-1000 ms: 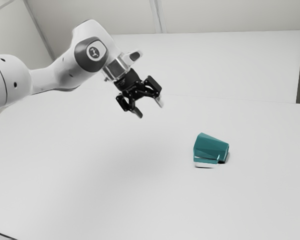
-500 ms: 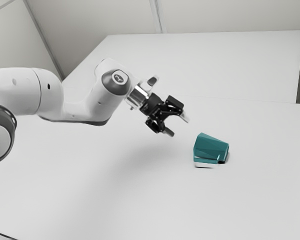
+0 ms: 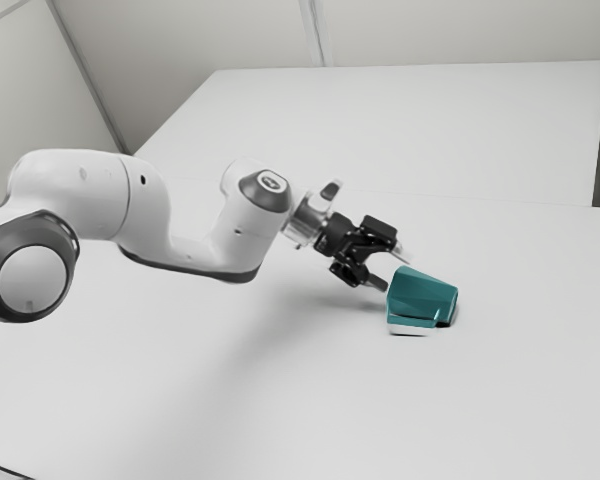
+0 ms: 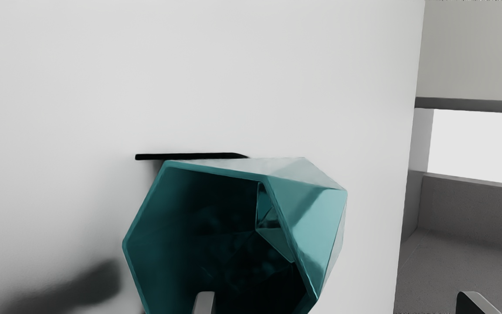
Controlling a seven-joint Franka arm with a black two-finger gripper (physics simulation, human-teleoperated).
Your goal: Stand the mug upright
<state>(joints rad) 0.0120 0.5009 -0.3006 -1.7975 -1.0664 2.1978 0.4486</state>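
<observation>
Hovers, with fingers spread apart, just beside a faceted teal mug lying on its side on the tabletop, open end toward the fingers.

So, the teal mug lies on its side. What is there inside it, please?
Inside the mug, faceted teal walls show. One finger of my gripper hides a small part of the inside; the darkest areas I cannot judge.
</observation>
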